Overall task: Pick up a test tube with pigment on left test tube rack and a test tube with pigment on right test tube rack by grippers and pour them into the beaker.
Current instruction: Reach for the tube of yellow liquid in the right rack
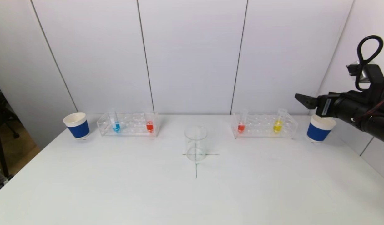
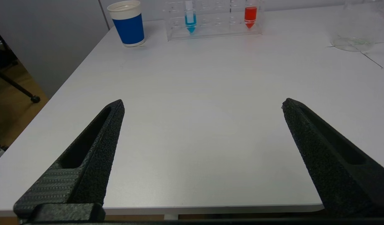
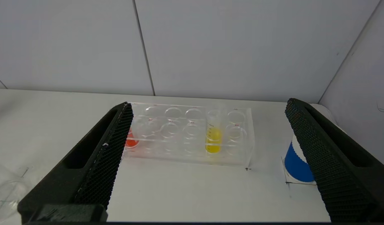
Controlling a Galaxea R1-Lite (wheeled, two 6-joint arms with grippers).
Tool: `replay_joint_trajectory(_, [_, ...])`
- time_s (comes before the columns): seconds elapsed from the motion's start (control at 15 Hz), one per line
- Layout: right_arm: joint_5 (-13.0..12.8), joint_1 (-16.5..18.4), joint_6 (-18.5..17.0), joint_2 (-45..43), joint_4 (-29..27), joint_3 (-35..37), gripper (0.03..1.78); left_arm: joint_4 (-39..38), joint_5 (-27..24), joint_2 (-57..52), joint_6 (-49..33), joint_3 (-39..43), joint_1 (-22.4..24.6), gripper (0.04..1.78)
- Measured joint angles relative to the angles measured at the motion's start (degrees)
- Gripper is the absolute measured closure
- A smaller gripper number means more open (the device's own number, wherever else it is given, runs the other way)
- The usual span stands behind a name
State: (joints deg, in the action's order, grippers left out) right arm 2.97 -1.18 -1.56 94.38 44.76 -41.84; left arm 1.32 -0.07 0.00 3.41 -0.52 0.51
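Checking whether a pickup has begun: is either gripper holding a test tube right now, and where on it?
Nothing is held. The left gripper and right gripper are both open and empty, with every tube in its rack.

**Bright, even light over a pale scene**

Soft, diffuse light falls from overhead. The white matte table [image 1: 117, 193] shows only faint shadows, short and pale beside the blue paper cup with white rim [image 1: 77, 125] and under the clear glass beaker [image 1: 195, 143]. No harsh glare. The transparent plastic test tube rack [image 3: 192, 134] looks hazy and low in contrast. Close black textured gripper fingers [image 2: 95, 147] appear slightly soft.
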Motion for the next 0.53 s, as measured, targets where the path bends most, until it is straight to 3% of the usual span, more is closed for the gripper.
replay_joint_trajectory(0.33, [-0.8, -0.6, -0.1, 9.9, 10.4, 0.8, 0.04, 0.0, 0.0, 0.0, 0.0, 0.0, 0.0, 0.06])
replay_joint_trajectory(0.53, [-2.6, -1.2, 0.0, 14.6, 16.3, 1.5, 0.04, 0.0, 0.0, 0.0, 0.0, 0.0, 0.0, 0.06])
